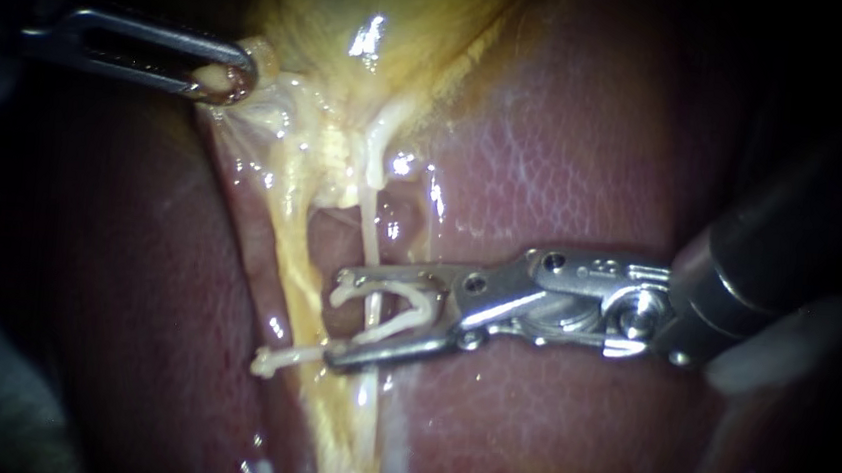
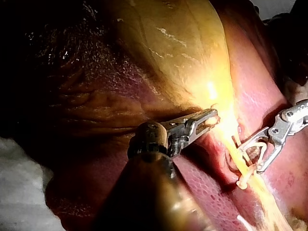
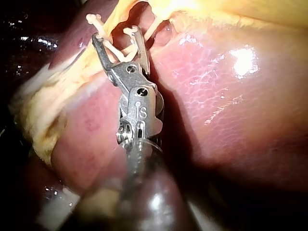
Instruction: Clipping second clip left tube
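Over liver (image 1: 568,158), clip (image 1: 392,286) not yet around tube (image 1: 371,233)

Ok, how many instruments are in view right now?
2. The left instrument grips pale tissue at the gallbladder's edge. The right instrument, lower down over the liver, holds a white clip in front of a thin tube. None seems hidden.

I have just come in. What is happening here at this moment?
The left instrument has its jaws shut on pale tissue at the edge of the gallbladder, pulling it aside. The right instrument carries an open white clip in its widely spread jaws, in front of a thin pale tube that runs over the liver. This clip is not yet closed. One end of it lies just beyond the lower jaw.
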{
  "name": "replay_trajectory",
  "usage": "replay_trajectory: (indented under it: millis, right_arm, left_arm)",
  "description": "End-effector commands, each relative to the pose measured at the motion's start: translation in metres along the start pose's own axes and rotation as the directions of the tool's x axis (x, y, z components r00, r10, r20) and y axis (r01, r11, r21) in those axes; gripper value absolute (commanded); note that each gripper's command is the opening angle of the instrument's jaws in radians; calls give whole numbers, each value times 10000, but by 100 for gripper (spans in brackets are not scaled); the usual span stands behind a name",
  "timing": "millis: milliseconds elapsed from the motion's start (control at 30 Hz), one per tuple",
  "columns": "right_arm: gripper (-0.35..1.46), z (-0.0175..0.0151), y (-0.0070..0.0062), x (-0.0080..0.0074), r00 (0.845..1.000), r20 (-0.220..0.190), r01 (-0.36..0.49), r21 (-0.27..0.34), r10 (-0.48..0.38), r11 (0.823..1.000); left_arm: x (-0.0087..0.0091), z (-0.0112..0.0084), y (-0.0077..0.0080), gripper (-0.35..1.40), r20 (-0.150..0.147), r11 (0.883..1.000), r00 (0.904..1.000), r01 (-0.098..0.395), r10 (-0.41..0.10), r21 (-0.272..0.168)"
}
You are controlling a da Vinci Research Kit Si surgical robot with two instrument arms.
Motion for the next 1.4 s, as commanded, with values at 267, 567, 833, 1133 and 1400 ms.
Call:
replay_trajectory:
  millis: [267, 567, 833, 1133, 1400]
  right_arm:
    - [50, 12, 5, 0, 10000, -5, -43, -63, 43, 10000]
    - [50, 30, 3, -3, 9994, -131, -307, 243, 310, 9992]
    - [50, 44, -3, 2, 9946, -398, -904, 1176, 956, 9889]
    - [49, 58, -7, 9, 9879, -682, -1255, 1778, 1395, 9760]
    - [49, 67, -8, 14, 9775, -1073, -1531, 2305, 1815, 9610]
  left_arm:
    - [0, 0, 0, -35, 2, 10000, 10000, 0, 0, -1]
    - [0, 1, 0, -35, 2, 10000, 10000, 0, 0, -1]
    - [0, 1, 0, -35, 1, 10000, 10000, 1, -1, 1]
    - [0, 1, 0, -35, 0, 10000, 10000, 1, -1, 2]
    - [0, 1, 0, -35, 0, 10000, 10000, 1, -1, 2]
